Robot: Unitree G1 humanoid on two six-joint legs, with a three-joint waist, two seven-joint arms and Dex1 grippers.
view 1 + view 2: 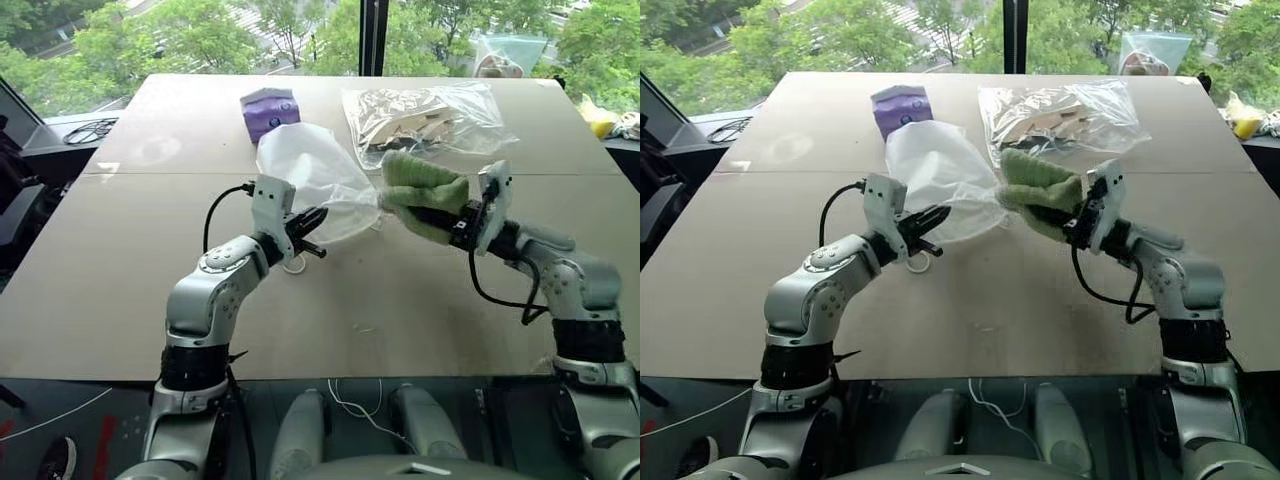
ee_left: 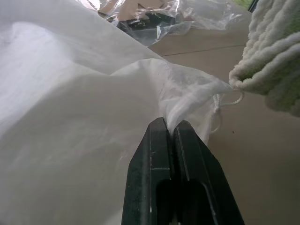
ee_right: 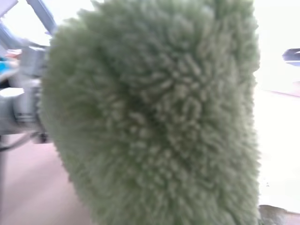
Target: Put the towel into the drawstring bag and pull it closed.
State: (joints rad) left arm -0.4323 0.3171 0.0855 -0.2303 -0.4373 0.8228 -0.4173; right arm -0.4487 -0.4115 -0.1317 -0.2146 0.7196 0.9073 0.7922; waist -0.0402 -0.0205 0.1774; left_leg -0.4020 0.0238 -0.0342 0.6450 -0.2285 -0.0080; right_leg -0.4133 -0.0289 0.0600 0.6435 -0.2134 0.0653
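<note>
Left gripper (image 1: 312,232) pinches drawstring bag (image 1: 310,175) mouth; right gripper (image 1: 452,222) clamps towel (image 1: 420,190) just beside it

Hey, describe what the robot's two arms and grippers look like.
Both arms are silver-grey metal with rounded joint housings and black bands. Each wrist carries a white boxy module, with a black cable looping from it. The left gripper and right gripper have black jaws.

Fluffy looped-cloth towel (image 1: 425,190); thin translucent fabric drawstring bag (image 1: 310,175).

Upper-floor lab or office: bare worktable (image 1: 120,290) by large treetop-level windows (image 1: 200,35).
</note>
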